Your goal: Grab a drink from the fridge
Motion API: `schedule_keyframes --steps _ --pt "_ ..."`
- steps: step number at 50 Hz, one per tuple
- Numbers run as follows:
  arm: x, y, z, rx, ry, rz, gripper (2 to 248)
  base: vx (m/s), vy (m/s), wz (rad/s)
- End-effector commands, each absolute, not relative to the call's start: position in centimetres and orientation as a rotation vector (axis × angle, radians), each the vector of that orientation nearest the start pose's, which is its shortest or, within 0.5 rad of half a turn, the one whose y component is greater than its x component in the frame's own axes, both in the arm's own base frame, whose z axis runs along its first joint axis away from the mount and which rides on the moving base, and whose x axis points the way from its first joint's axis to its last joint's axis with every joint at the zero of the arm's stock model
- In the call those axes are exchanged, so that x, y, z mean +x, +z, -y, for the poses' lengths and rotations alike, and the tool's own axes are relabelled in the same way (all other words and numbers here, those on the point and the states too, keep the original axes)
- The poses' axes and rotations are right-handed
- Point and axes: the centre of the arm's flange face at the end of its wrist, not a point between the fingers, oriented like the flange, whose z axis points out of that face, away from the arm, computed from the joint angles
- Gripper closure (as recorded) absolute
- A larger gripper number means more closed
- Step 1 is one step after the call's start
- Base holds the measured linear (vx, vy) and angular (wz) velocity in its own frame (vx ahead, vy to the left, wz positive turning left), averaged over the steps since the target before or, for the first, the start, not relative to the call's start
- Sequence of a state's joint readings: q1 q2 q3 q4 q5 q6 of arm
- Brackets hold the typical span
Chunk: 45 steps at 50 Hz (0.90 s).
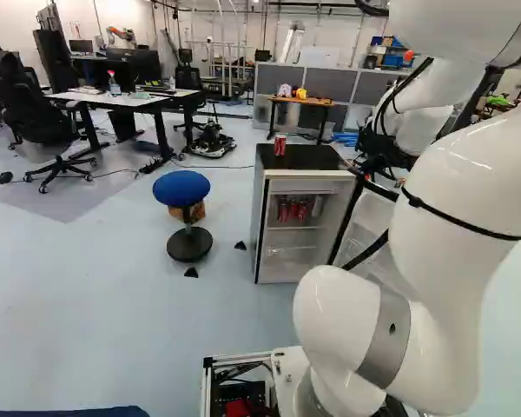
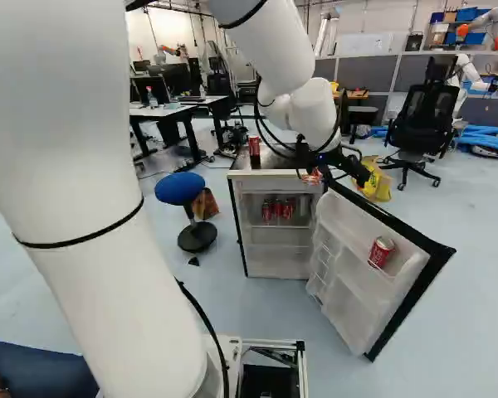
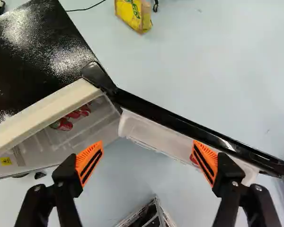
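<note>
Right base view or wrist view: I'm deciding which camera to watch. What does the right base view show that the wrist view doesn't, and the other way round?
Only right base view: the blue stool and the can on top of the fridge.

Only wrist view: the small yellow label inside the fridge, and a clear look at the open hand.

Both: the fridge with its door open, red cans inside, and the yellow bag.

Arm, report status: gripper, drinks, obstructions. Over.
Gripper open, empty. Shelf cans inside fridge; door can in rack; top can on fridge. Fridge door open; fridge top may block straight descent to shelf.
</note>
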State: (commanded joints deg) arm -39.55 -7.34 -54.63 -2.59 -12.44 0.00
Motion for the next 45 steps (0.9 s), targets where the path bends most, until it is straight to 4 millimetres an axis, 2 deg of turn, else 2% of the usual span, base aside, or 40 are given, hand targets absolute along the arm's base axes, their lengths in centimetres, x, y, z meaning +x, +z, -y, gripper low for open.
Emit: schedule_keyframes --steps 22,45 --pt "39.2 49.7 36.7 -2.964 -0.916 -1.230 3 0.000 0.000 0.000" --pt "38.9 49.5 40.7 -2.900 -0.893 -1.365 3 0.000 0.000 0.000"
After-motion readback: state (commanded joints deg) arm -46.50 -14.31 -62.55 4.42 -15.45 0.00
